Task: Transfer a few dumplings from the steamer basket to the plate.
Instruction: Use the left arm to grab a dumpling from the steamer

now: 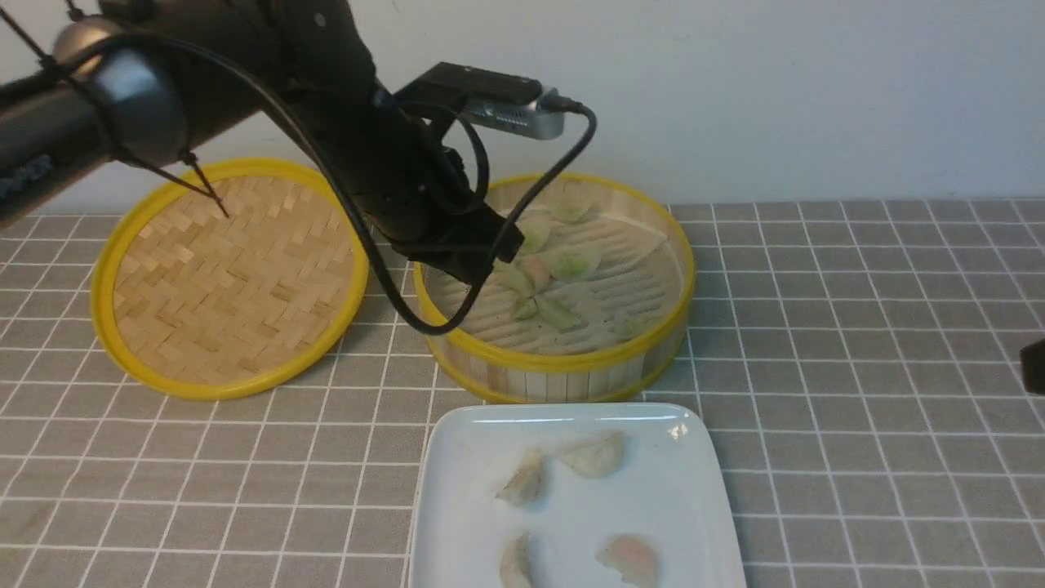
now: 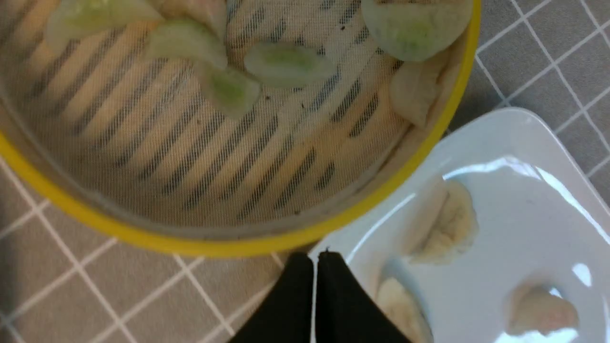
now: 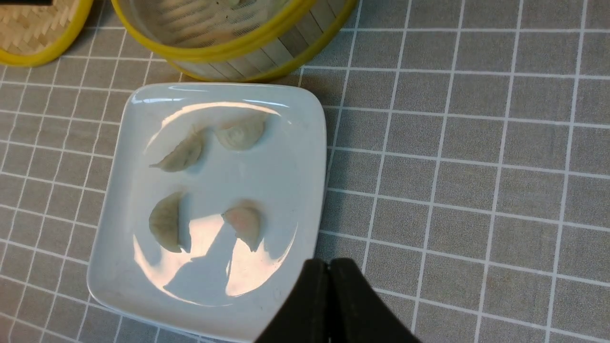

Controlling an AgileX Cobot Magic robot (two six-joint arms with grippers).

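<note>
Dumplings (image 2: 286, 64), small translucent green-filled crescents, are in neither grip: your left gripper (image 2: 314, 255) and right gripper (image 3: 329, 263) are pinched closed, empty. They lie in the round bamboo steamer basket (image 1: 563, 359), just beside the white square plate (image 1: 694, 506). Probably soft, slippery; pinch plump middles gently.

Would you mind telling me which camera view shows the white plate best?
The right wrist view: nearly the whole plate shows, with four pale dumplings on it. The front view crops its near edge; the left wrist view catches one corner.
</note>
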